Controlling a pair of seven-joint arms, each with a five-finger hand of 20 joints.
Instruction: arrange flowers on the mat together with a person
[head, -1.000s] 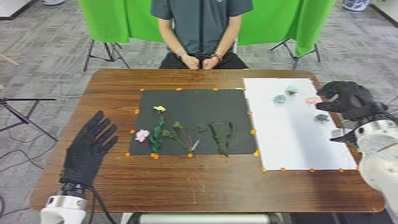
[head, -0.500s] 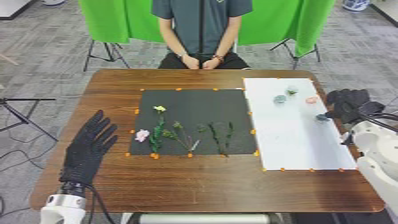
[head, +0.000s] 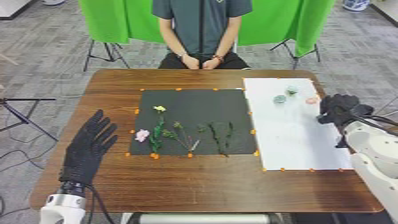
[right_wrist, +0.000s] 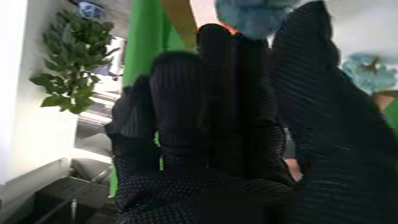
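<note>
Blue flower sits by the tips of the closing right hand, between thumb and straight fingers, with the left hand well away.

Green cloth hangs beyond the brown table, above grey floor.

Wore black on left hand, left of the frame, and right hand, right of the frame, finely ribbed and meshed; sported rounded white arms at lower left and right, alongside black cables.
</note>
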